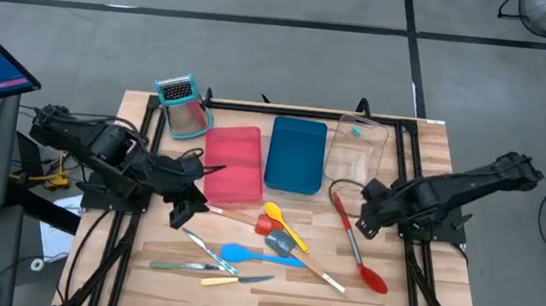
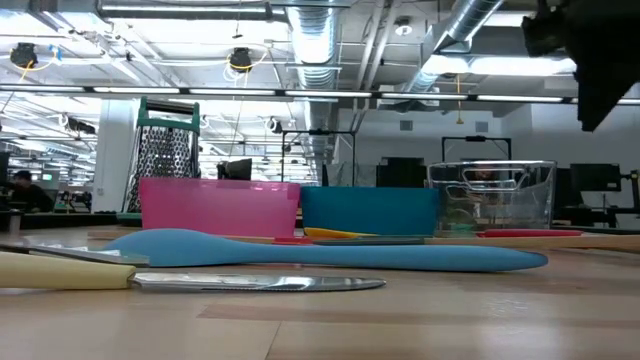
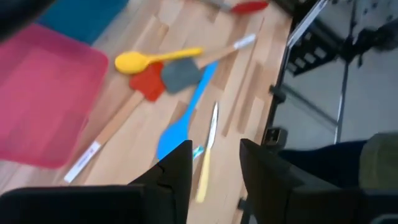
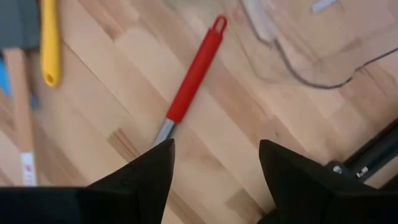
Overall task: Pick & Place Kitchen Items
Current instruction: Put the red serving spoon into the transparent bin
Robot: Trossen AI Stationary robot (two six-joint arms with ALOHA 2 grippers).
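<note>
My left gripper [image 3: 214,165], jaws apart and empty, hangs over the crowded utensils; coming down here risks nudging the blue spoon [image 3: 180,115] against the teal-handled knife [image 3: 207,155] (they lie almost touching). My right gripper [image 4: 214,165], open too, hovers above the red spoon [image 4: 194,74]: slim, glossy handle, flat on the table's right side.

Utensils lie loose on the wooden table: long red spoon [image 1: 357,243] at right, yellow spoon [image 1: 283,221], blue spoon [image 1: 255,257], spatulas and knives [image 1: 210,268] near the front.
</note>
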